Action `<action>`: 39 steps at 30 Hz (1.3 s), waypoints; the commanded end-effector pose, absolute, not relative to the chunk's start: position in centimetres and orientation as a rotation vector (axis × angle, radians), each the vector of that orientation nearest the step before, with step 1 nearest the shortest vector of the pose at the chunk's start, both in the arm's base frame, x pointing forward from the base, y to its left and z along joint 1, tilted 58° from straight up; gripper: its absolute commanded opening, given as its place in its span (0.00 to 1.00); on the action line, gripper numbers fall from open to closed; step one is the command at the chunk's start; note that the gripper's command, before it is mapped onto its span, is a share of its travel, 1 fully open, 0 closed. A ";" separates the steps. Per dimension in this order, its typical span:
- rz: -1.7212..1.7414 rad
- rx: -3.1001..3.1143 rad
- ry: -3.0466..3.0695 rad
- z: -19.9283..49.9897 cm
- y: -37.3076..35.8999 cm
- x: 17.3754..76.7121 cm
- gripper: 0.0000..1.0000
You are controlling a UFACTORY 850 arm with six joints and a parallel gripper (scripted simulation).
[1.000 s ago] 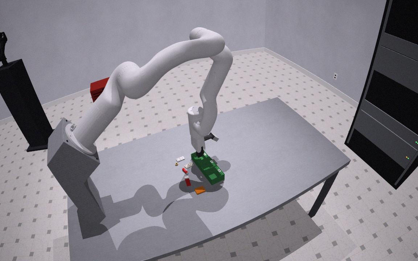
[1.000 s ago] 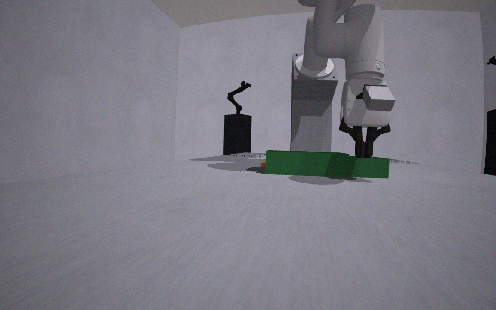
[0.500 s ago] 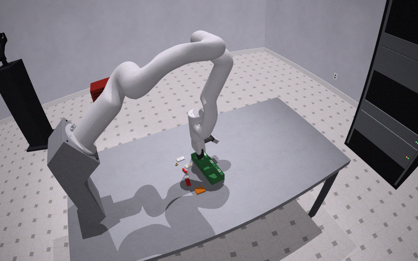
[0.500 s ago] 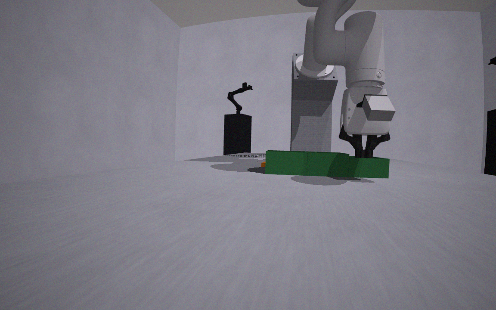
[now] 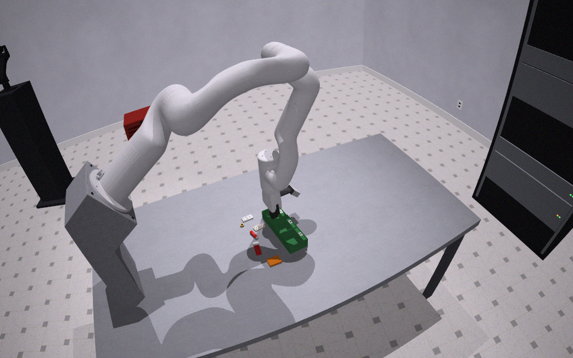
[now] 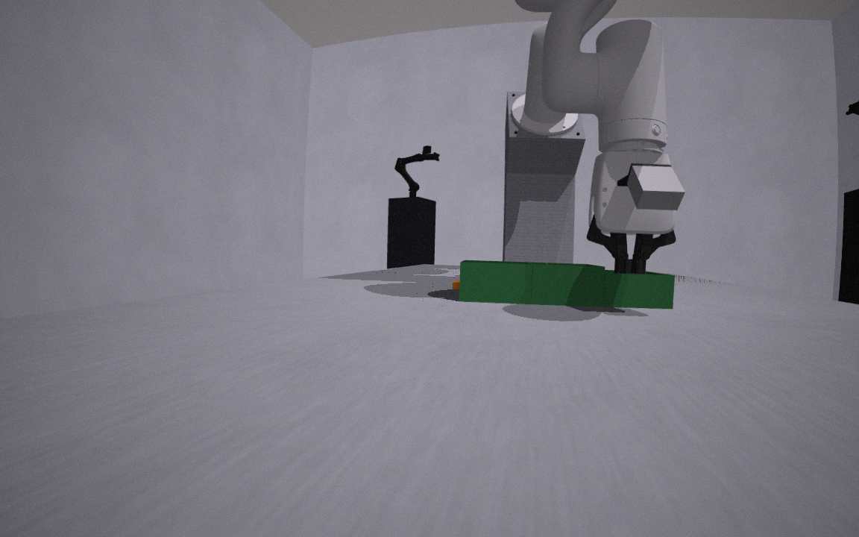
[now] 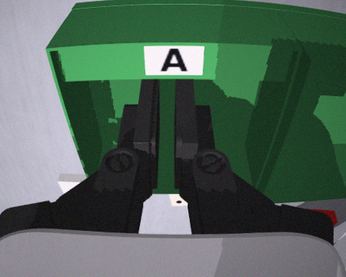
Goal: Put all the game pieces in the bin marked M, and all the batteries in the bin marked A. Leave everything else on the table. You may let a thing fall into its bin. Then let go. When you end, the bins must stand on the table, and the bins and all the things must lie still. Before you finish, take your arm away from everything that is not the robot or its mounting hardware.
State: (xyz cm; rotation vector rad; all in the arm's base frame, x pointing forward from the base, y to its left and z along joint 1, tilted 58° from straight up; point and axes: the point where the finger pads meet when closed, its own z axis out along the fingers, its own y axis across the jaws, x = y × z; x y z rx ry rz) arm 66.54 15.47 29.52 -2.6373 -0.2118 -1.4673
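A green row of bins (image 5: 296, 242) (image 6: 526, 283) stands on the grey table (image 5: 368, 187). The bin marked A (image 5: 268, 215) (image 7: 107, 64) is its end nearest the arm's base. My gripper (image 5: 274, 210) (image 6: 633, 267) (image 7: 167, 101) is slightly open with nothing between the fingers, and its tips reach down inside bin A. Two white dominoes (image 5: 247, 218) (image 5: 258, 226) lie on the table left of the bins. Two red batteries (image 5: 253, 234) (image 5: 256, 247) lie just in front of them. In the wrist view a domino edge (image 7: 178, 201) and a red battery end (image 7: 324, 217) show below the bin.
A small yellow nut (image 5: 241, 225) lies beside the dominoes. An orange flat piece (image 5: 273, 261) (image 6: 455, 285) lies near the bins' far end. The bin next to A (image 7: 317, 159) is marked M. A dark rack (image 5: 555, 133) stands right of the table.
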 end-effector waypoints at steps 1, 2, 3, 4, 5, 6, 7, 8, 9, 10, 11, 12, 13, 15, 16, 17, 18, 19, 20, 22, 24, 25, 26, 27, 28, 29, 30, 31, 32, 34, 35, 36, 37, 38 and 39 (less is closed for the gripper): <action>-1.468 -2.637 -0.212 29.6 15.5 66.5 0.07; -1.468 -2.637 -0.212 29.6 15.5 66.5 0.07; -1.468 -2.637 -0.212 29.6 15.5 66.5 0.07; -1.468 -2.637 -0.212 29.6 15.5 66.5 0.07; -1.468 -2.637 -0.212 29.6 15.5 66.5 0.07; -1.468 -2.637 -0.212 29.6 15.5 66.5 0.07; -1.468 -2.637 -0.212 29.6 15.5 66.5 0.07; -1.468 -2.637 -0.212 29.6 15.5 66.5 0.07; -1.468 -2.637 -0.212 29.6 15.5 66.5 0.07; -1.468 -2.637 -0.212 29.6 15.5 66.5 0.07; -1.468 -2.637 -0.212 29.6 15.5 66.5 0.07; -1.468 -2.637 -0.212 29.6 15.5 66.5 0.07; -1.468 -2.637 -0.212 29.6 15.5 66.5 0.07; -1.468 -2.637 -0.212 29.6 15.5 66.5 0.07; -1.468 -2.637 -0.212 29.6 15.5 66.5 0.07; -1.468 -2.637 -0.212 29.6 15.5 66.5 0.07; -1.468 -2.637 -0.212 29.6 15.5 66.5 0.07; -1.468 -2.637 -0.212 29.6 15.5 66.5 0.07; -1.468 -2.637 -0.212 29.6 15.5 66.5 0.07; -1.468 -2.637 -0.212 29.6 15.4 66.4 0.07; -1.468 -2.637 -0.212 29.8 15.4 66.2 0.07; -1.468 -2.637 -0.212 29.8 15.4 66.1 0.07; -1.468 -2.637 -0.212 29.9 15.4 66.0 0.07; -1.468 -2.637 -0.212 29.9 15.4 66.0 0.07; -1.468 -2.637 -0.212 29.9 15.4 66.0 0.07; -1.468 -2.637 -0.212 30.0 15.3 65.9 0.07; -1.468 -2.637 -0.212 30.1 15.3 65.8 0.07; -1.468 -2.637 -0.212 30.1 15.3 65.7 0.07; -1.468 -2.637 -0.212 30.2 15.3 65.5 0.07; -1.468 -2.637 -0.212 30.3 15.2 65.3 0.07; -1.468 -2.637 -0.212 30.4 15.2 65.2 0.07; -1.468 -2.637 -0.212 30.5 15.2 65.1 0.07; -1.468 -2.637 -0.212 30.5 15.2 65.0 0.07; -1.468 -2.637 -0.212 30.6 15.1 64.9 0.07; -1.468 -2.637 -0.212 30.7 15.1 64.8 0.07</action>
